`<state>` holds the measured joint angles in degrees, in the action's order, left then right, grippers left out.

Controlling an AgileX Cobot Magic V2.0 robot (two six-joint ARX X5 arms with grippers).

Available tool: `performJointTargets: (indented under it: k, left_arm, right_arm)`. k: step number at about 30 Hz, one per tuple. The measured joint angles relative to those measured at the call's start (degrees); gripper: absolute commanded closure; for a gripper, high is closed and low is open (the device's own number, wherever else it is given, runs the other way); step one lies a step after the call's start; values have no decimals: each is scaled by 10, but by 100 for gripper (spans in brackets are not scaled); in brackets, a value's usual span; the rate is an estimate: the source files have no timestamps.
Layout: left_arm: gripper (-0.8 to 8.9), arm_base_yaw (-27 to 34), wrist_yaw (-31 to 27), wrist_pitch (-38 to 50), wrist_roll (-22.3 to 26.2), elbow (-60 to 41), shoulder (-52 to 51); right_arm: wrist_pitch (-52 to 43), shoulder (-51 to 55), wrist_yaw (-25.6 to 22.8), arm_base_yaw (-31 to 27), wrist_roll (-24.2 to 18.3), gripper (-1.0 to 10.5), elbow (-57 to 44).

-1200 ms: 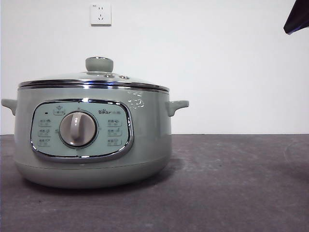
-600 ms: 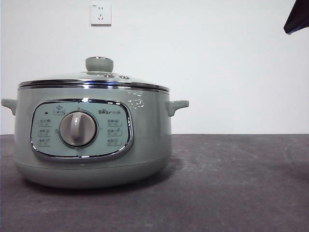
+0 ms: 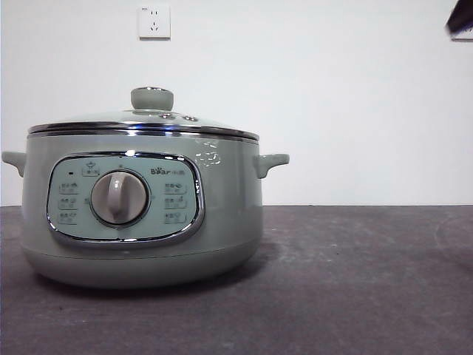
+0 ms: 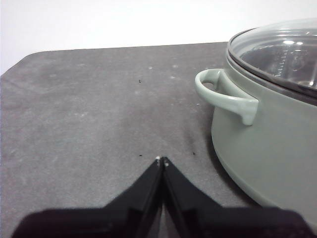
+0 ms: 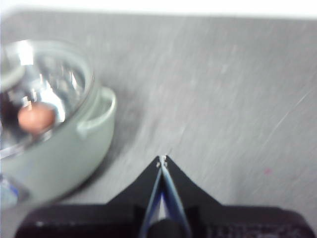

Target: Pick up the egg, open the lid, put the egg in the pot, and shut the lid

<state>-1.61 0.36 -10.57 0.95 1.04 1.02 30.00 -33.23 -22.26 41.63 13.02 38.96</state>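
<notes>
The sage-green pot (image 3: 140, 214) stands at the left of the table with its glass lid (image 3: 144, 122) closed on it. In the right wrist view the brown-orange egg (image 5: 35, 117) shows through the lid (image 5: 44, 89), inside the pot (image 5: 64, 153). My right gripper (image 5: 162, 159) is shut and empty, high above the table to the pot's right; it shows as a dark tip (image 3: 462, 18) at the front view's top right corner. My left gripper (image 4: 162, 160) is shut and empty over the mat beside the pot's side handle (image 4: 225, 94).
A grey mat (image 3: 355, 281) covers the table in front of a white wall. A wall socket (image 3: 154, 21) sits above the pot.
The dark gripper tip at the front view's top right corner has drawn up and back, showing less. The pot and lid have not moved.
</notes>
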Motion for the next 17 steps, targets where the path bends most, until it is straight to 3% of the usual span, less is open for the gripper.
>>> performJointTargets:
  k: [2, 8, 13, 17]
  left_arm:
    - [816, 0, 0, 0, 0, 0, 0]
    - [817, 0, -1, 0, 0, 0, 0]
    - [816, 0, -1, 0, 0, 0, 0]
    - [816, 0, -1, 0, 0, 0, 0]
  right_arm:
    - [-10, 40, 28, -44, -14, 945, -5]
    - [-84, 183, 207, -255, -45, 945, -127]
    - [-179, 266, 261, -341, -54, 945, -228]
    - [-214, 306, 267, -372, -55, 945, -302]
